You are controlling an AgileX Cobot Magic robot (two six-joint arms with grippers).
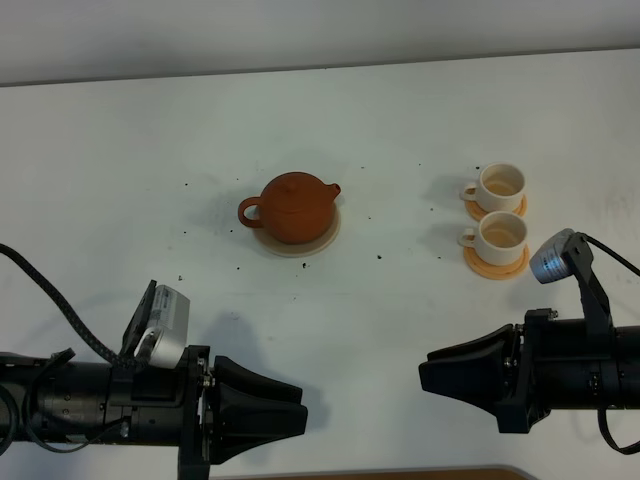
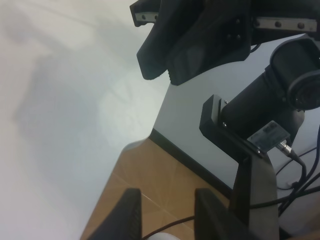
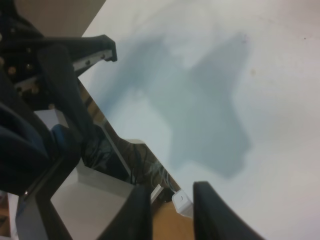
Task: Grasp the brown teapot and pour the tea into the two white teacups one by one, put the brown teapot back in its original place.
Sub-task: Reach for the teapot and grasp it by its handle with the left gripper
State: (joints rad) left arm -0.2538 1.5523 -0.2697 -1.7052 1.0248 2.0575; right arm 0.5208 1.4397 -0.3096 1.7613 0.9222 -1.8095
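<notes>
The brown teapot (image 1: 296,207) stands upright on the pale beige disc (image 1: 327,236) in the middle of the white table, spout to the right and handle to the left. The two white teacups (image 1: 500,184) (image 1: 501,234) sit on orange saucers to its right, one behind the other. My left gripper (image 1: 300,410) (image 2: 165,197) lies low at the front left, open and empty, pointing right. Facing it at the front right, my right gripper (image 1: 424,372) (image 3: 172,192) is open and empty too. Both are far from the teapot, and neither wrist view shows teapot or cups.
The table's front edge (image 1: 400,472) runs just below both grippers, with brown floor beyond it. Small dark specks (image 1: 380,256) dot the tabletop around the teapot. The left wrist view shows the right arm's camera (image 2: 295,85) across the gap.
</notes>
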